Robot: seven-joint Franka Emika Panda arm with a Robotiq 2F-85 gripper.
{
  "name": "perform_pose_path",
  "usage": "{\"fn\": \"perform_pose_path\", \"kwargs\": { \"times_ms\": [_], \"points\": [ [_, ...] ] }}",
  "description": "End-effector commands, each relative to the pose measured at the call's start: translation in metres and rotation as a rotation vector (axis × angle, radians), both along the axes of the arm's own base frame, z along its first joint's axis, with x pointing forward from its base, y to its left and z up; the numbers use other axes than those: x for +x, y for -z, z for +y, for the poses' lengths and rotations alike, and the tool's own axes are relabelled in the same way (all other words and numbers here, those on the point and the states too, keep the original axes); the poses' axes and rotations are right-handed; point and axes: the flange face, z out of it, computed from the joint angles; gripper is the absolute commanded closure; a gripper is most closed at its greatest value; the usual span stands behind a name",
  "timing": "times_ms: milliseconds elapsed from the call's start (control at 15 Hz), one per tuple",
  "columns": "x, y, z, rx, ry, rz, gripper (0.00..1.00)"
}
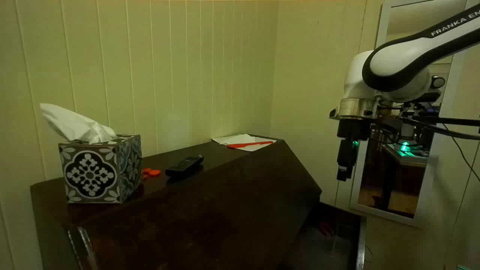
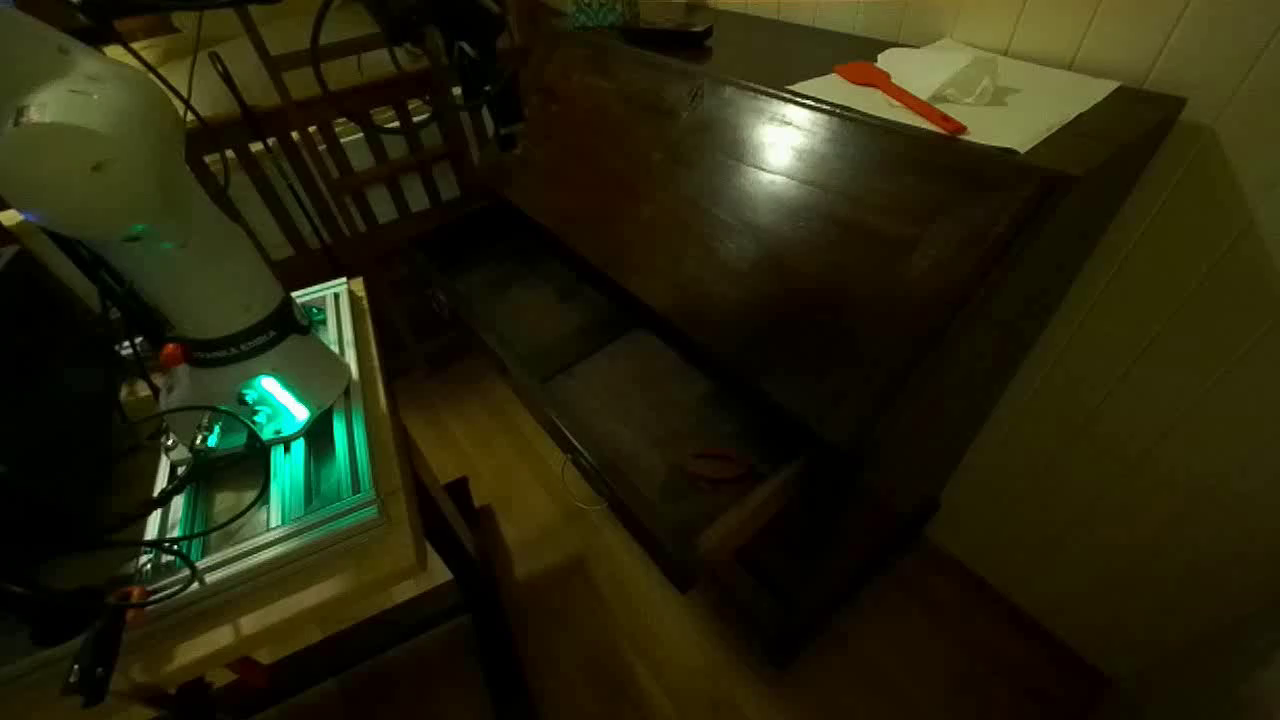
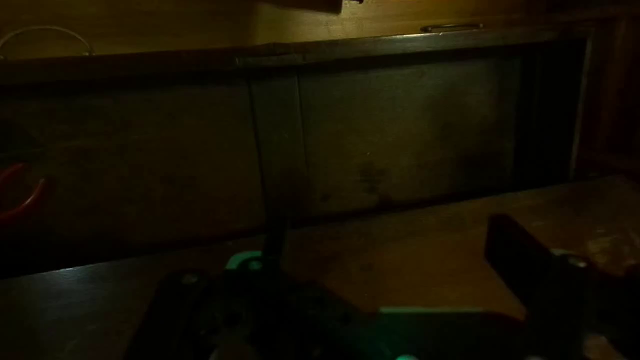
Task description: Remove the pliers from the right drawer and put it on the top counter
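The pliers with red handles point(image 1: 325, 229) lie in the open right drawer point(image 1: 360, 243), near its end wall. In an exterior view the pliers point(image 2: 718, 466) rest on the dark drawer floor point(image 2: 640, 400). In the wrist view their red handles point(image 3: 32, 200) show at the left edge; the jaws are hard to see in the dark. The top counter point(image 1: 213, 153) is dark glossy wood above the sloping cabinet front; it also shows in an exterior view point(image 2: 780, 48). My gripper point(image 1: 344, 176) is open and empty, in the air above the drawer; in the wrist view its fingers point(image 3: 387, 227) are wide apart.
On the counter are a patterned tissue box point(image 1: 92, 172), orange discs point(image 1: 153, 172), a black remote point(image 1: 184, 165) and a red spatula point(image 2: 905, 98) on white paper point(image 2: 1060, 95). A chair point(image 2: 350, 160) and a mirror point(image 1: 405, 187) stand nearby. The sloping cabinet front point(image 2: 760, 230) borders the drawer.
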Motion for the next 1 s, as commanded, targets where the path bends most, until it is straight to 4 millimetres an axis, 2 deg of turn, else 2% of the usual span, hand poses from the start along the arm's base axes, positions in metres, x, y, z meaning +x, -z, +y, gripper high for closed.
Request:
{"fn": "perform_pose_path", "kwargs": {
  "times_ms": [0,200,600,733,933],
  "points": [
    [0.0,0.0,0.0,0.0,0.0,0.001,0.0],
    [0.0,0.0,0.0,0.0,0.0,0.001,0.0],
    [0.047,0.011,-0.061,-0.092,0.195,-0.309,0.0],
    [0.056,0.029,-0.082,-0.139,0.263,-0.376,0.0],
    [0.066,0.066,-0.119,-0.179,0.373,-0.397,0.0]
  ]
}}
